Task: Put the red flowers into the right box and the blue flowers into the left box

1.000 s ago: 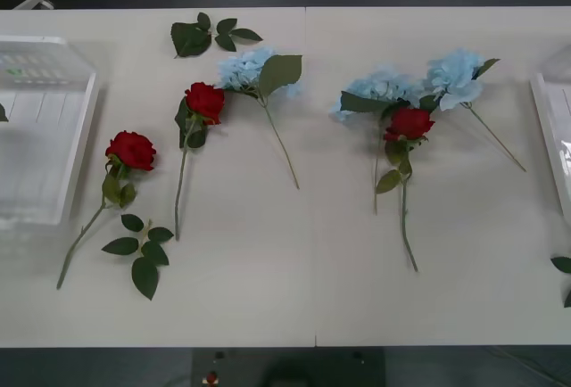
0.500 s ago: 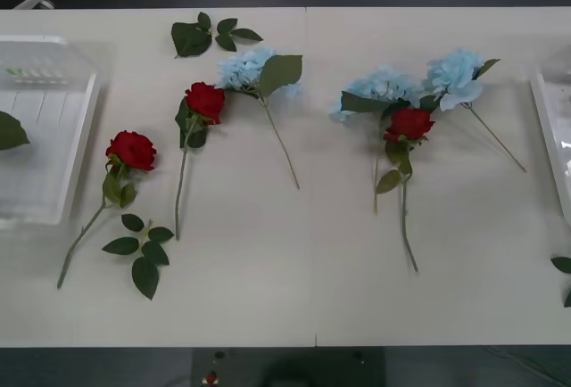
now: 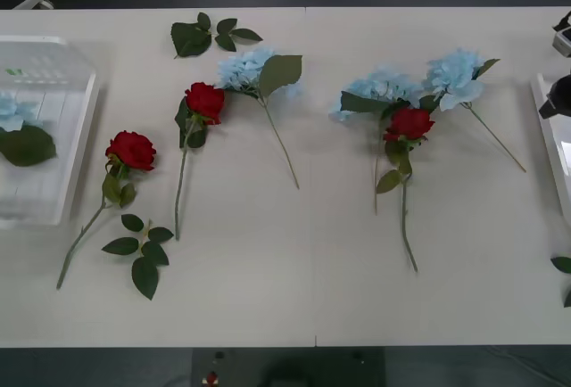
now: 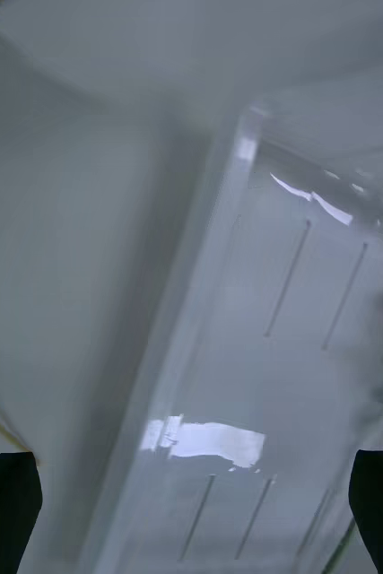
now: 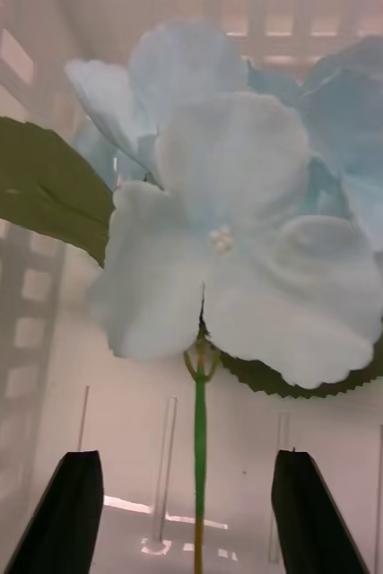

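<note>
Beside the red flowers — loose leaf sprigs.

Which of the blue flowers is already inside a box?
The blue flower at the far left, lying in the left box with its big green leaf; the other three lie on the table.

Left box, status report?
Left gripper open around blue flower stem inside left box. Right gripper open over right box. Nothing blocking.

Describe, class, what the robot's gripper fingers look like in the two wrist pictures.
Both pairs are black. The left gripper has two broad flat fingers with squared tips. The right gripper shows two dark fingers with flat tops. No cables or markings are visible.
</note>
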Available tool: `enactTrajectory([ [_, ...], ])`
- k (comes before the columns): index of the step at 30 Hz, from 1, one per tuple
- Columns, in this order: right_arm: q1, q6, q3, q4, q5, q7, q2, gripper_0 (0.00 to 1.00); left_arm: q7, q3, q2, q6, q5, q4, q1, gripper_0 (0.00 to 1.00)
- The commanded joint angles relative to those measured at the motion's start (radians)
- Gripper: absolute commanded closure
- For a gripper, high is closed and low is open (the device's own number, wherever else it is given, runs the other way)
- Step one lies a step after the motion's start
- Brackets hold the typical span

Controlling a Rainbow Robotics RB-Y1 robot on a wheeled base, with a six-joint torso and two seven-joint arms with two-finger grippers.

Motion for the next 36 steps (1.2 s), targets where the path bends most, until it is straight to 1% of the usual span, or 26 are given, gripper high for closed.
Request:
enactTrajectory([
  [1,-0.015,0.068,0.014,-0.116,-0.033,0.006,-0.023,0.0,-0.018,0.112,0.037,0.166,0.023,-0.098,-0.016,0.0],
  [2,-0.015,0.078,0.014,-0.136,-0.038,0.008,-0.014,0.0,-0.021,0.147,0.039,0.23,0.045,-0.129,-0.016,0.0],
  [3,-0.015,0.083,0.014,-0.145,-0.039,0.008,-0.008,0.0,-0.023,0.166,0.04,0.266,0.059,-0.146,-0.016,0.0],
  [6,-0.015,0.097,0.014,-0.153,-0.042,0.017,0.043,0.0,-0.029,0.262,0.045,0.461,0.125,-0.236,-0.017,0.0],
  [8,-0.015,0.095,0.014,-0.151,-0.01,0.02,0.075,0.0,-0.032,0.305,0.045,0.551,0.171,-0.295,-0.017,0.0],
  [10,-0.015,0.095,0.014,-0.142,0.03,0.026,0.1,0.0,-0.031,0.316,0.045,0.605,0.215,-0.33,-0.025,0.0],
  [12,-0.015,0.081,0.014,-0.123,0.059,0.031,0.127,0.0,-0.029,0.307,0.045,0.629,0.269,-0.351,-0.031,0.0],
  [15,-0.015,0.035,0.012,-0.073,0.063,0.04,0.16,0.0,-0.029,0.235,0.043,0.614,0.346,-0.367,-0.04,0.0],
  [19,-0.015,-0.021,0.014,-0.014,0.067,0.058,0.193,0.0,-0.034,0.064,0.045,0.52,0.369,-0.381,-0.066,0.0],
  [24,-0.015,-0.092,0.012,0.053,0.063,0.075,0.224,0.0,-0.044,-0.193,0.045,0.373,0.26,-0.41,-0.136,0.0],
  [28,-0.015,-0.153,0.008,0.105,0.06,0.091,0.253,0.0,-0.044,-0.35,0.042,0.322,0.143,-0.407,-0.211,0.0],
  [33,-0.015,-0.228,0.003,0.159,0.06,0.101,0.29,0.0,-0.046,-0.451,0.013,0.319,0.023,-0.393,-0.266,0.0],
  [36,-0.015,-0.256,-0.006,0.187,0.06,0.109,0.308,0.0,-0.041,-0.463,-0.022,0.319,-0.023,-0.371,-0.277,0.0],
])
